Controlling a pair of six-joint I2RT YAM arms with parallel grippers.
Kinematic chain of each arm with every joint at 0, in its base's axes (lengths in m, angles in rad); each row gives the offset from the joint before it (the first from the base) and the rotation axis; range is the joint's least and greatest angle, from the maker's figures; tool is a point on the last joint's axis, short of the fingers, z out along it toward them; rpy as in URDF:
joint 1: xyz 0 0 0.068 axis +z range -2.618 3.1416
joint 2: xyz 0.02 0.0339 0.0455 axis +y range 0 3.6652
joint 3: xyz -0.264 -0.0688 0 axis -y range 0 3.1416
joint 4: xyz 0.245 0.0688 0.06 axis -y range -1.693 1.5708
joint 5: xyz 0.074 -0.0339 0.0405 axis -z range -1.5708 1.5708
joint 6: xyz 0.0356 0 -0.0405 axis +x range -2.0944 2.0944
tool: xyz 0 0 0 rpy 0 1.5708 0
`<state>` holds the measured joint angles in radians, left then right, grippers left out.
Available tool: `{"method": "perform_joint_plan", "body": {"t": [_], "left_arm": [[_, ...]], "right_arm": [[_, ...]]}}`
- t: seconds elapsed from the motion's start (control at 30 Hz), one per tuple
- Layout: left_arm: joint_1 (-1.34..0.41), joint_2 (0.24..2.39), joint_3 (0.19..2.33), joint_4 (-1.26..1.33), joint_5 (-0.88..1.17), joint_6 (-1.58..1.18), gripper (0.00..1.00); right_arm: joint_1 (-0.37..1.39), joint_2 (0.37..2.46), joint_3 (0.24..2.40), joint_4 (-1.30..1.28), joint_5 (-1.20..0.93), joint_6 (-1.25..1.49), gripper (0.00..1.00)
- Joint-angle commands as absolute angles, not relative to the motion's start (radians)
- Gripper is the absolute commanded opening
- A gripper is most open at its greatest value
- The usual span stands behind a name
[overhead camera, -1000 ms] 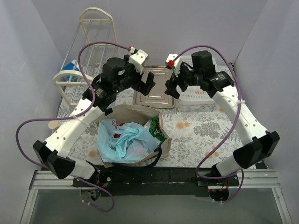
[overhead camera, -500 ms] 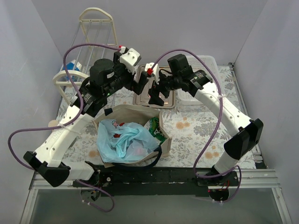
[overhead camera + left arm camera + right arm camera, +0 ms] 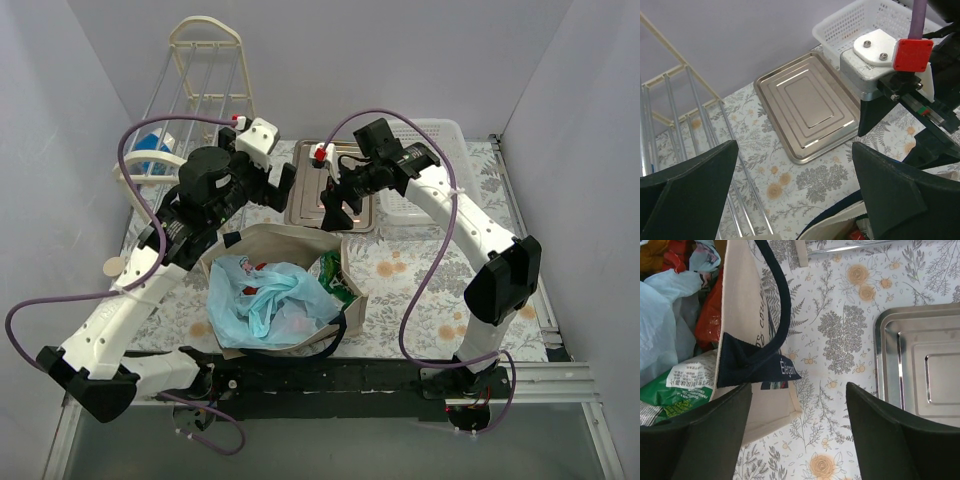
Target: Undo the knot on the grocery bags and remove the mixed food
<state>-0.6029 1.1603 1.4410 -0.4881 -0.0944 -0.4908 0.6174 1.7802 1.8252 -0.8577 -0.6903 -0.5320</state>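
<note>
1. Arm position. Over the last second the right arm has swung in from the far side of the table. The right claw (image 3: 336, 205), previously above the white basket (image 3: 432, 203), now hangs past that basket and over the tote's far rim. The left claw (image 3: 284, 187) has drawn back toward its own side and sits just beside the right claw, higher than it.

2. Claw state. Both claws have their fingers spread apart and nothing between them. The right wrist view shows only a slight narrowing, with no contact.

3. Beige tote (image 3: 740, 315). It stands directly beneath the right claw, and its corner lies between the two fingers in the wrist view. It lies below and to the near side of the left claw.

4. Light-blue plastic bag (image 3: 262, 298). It sits inside the tote, below both claws and toward the arm bases, and remains bunched shut. The knot cannot be picked out clearly.

5. Metal tray (image 3: 920, 360). It lies beyond the right claw, empty.

6. Green snack bag (image 3: 675, 385). It is wedged in the tote under the right claw's left finger.

7. Navy handle (image 3: 782, 305). It loops up between the right fingers.

Assessment: the approach is nearly complete. No bag is gripped, the knot is untouched, and no food has been removed. The right claw appears lined up for the tote's rim or handle.
</note>
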Motion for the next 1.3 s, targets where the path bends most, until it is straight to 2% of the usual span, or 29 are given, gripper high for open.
{"method": "perform_joint_plan", "body": {"t": [0.0, 0.03, 0.07, 0.17, 0.2, 0.23, 0.37, 0.47, 0.53, 0.67, 0.87, 1.03, 1.17, 1.23, 1.27], "left_arm": [[-0.600, 1.147, 1.411, -0.476, -0.103, -0.483, 0.98], [-0.600, 1.143, 1.401, -0.476, -0.100, -0.480, 0.98], [-0.598, 1.140, 1.387, -0.469, -0.095, -0.477, 0.98], [-0.595, 1.144, 1.374, -0.457, -0.086, -0.465, 0.98], [-0.594, 1.147, 1.377, -0.453, -0.086, -0.463, 0.98], [-0.592, 1.153, 1.381, -0.446, -0.089, -0.463, 0.98], [-0.581, 1.213, 1.446, -0.417, -0.110, -0.512, 0.98], [-0.569, 1.291, 1.633, -0.448, -0.120, -0.602, 0.98], [-0.569, 1.367, 1.756, -0.448, -0.118, -0.624, 0.98], [-0.569, 1.397, 1.801, -0.353, -0.158, -0.634, 0.98], [-0.569, 1.401, 1.798, -0.258, -0.216, -0.562, 0.98], [-0.569, 1.391, 1.769, -0.239, -0.215, -0.548, 0.98], [-0.566, 1.385, 1.741, -0.218, -0.232, -0.531, 0.98], [-0.561, 1.391, 1.746, -0.209, -0.235, -0.525, 0.98], [-0.561, 1.391, 1.744, -0.206, -0.233, -0.520, 0.98]], "right_arm": [[0.617, 1.740, 1.832, -0.899, -0.732, -0.560, 0.77], [0.617, 1.733, 1.824, -0.894, -0.729, -0.555, 0.73], [0.617, 1.729, 1.818, -0.890, -0.720, -0.545, 0.63], [0.597, 1.726, 1.809, -0.885, -0.712, -0.486, 0.50], [0.589, 1.724, 1.807, -0.884, -0.721, -0.479, 0.49], [0.583, 1.723, 1.807, -0.879, -0.718, -0.459, 0.50], [0.526, 1.720, 1.860, -0.807, -0.773, -0.344, 0.61], [0.543, 1.772, 1.959, -0.882, -0.833, -0.386, 0.70], [0.545, 1.793, 1.957, -0.890, -0.879, -0.393, 0.72], [0.561, 1.805, 1.930, -0.876, -0.928, -0.354, 0.79], [0.604, 1.845, 1.939, -0.928, -0.934, -0.371, 0.84], [0.630, 1.850, 1.928, -0.923, -0.852, -0.350, 0.82], [0.641, 1.845, 1.829, -0.902, -0.755, -0.324, 0.48], [0.638, 1.821, 1.790, -0.865, -0.715, -0.322, 0.03], [0.631, 1.812, 1.795, -0.858, -0.697, -0.316, 0.01]]}}
